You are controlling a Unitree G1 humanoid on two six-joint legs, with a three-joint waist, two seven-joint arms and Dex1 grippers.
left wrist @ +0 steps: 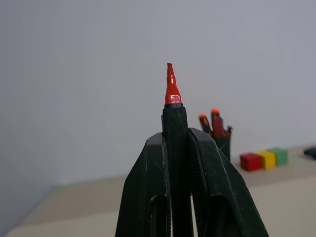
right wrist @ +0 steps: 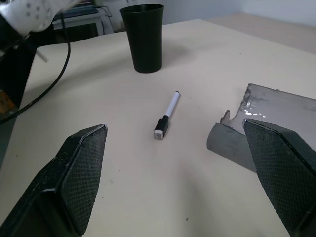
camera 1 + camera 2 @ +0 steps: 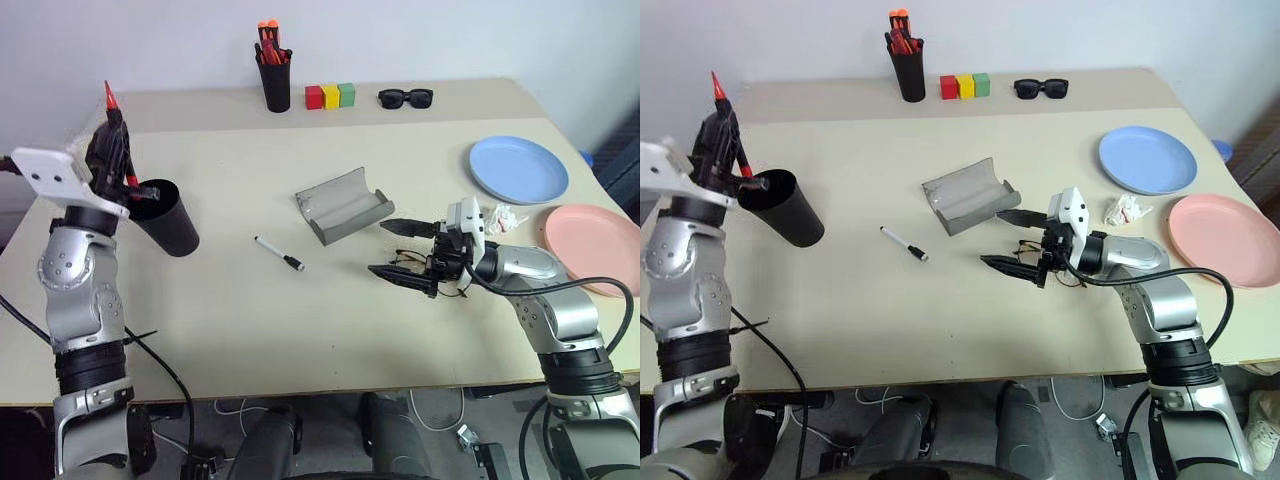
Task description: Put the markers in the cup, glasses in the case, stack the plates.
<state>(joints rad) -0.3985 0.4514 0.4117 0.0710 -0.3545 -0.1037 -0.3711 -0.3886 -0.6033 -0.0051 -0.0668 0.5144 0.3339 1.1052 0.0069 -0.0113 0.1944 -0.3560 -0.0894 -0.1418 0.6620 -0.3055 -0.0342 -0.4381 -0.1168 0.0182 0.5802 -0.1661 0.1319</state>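
Observation:
My left gripper [image 3: 112, 135] is shut on the red marker [image 1: 173, 91], tip up, just above and to the left of the black cup [image 3: 165, 218], which stands at the table's left side. The white marker with a black cap [image 3: 279, 253] lies flat mid-table. The grey case [image 3: 343, 205] lies open to its right. Just right of the case, my right gripper [image 3: 380, 248] stands open, pointing left. The wire glasses [image 3: 458, 291] lie under it, mostly hidden. The blue plate [image 3: 518, 168] and pink plate [image 3: 595, 245] lie side by side at the right.
A slim black holder of orange-red pens [image 3: 273, 75], three coloured blocks [image 3: 330, 96] and black sunglasses [image 3: 405, 97] line the far edge. A crumpled white scrap [image 3: 503, 216] lies between my right gripper and the plates.

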